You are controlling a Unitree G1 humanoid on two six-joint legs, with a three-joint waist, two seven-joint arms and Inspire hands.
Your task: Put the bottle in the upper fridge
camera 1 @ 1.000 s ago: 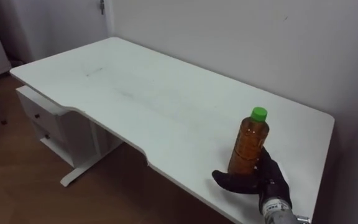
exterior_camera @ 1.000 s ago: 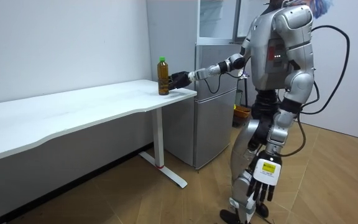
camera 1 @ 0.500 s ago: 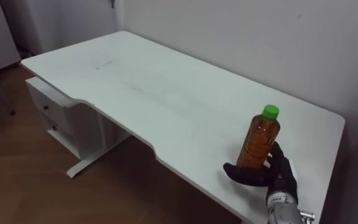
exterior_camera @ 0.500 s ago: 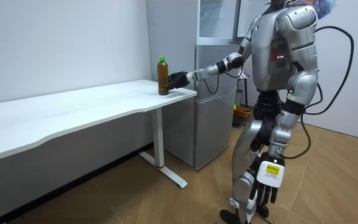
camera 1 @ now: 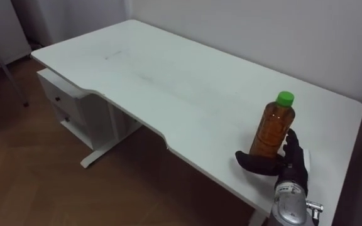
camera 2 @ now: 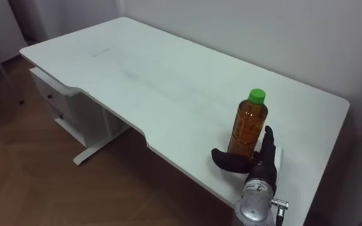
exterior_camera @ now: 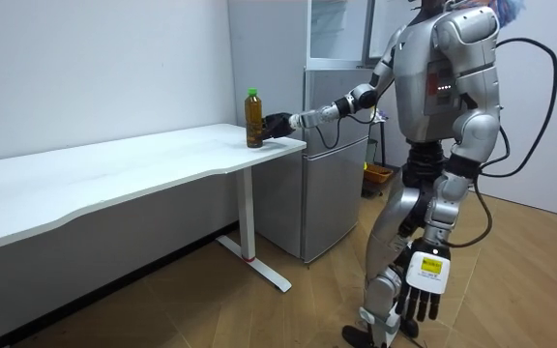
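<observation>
An amber bottle [camera 1: 270,129] with a green cap stands upright near the right front corner of the white table [camera 1: 168,81]. My right hand [camera 1: 275,164] is at the bottle's base, open: the thumb lies in front of it and to the left, and the straight fingers rise along its right side. In the room view the bottle [exterior_camera: 252,118] stands at the table's end with my right hand [exterior_camera: 277,124] stretched out to it. My left hand [exterior_camera: 422,290] hangs open beside my leg. I stand next to the grey fridge [exterior_camera: 341,145].
The table's edge curves inward in front of me, with bare wooden floor below. A white drawer unit [camera 1: 61,103] sits under the table's far left end. The wall runs close behind the table. The fridge stands just past the table's end.
The eye view has shifted, so the camera moved. My right hand stays at the bottle's base and the bottle has not moved. My left arm has moved slightly back.
</observation>
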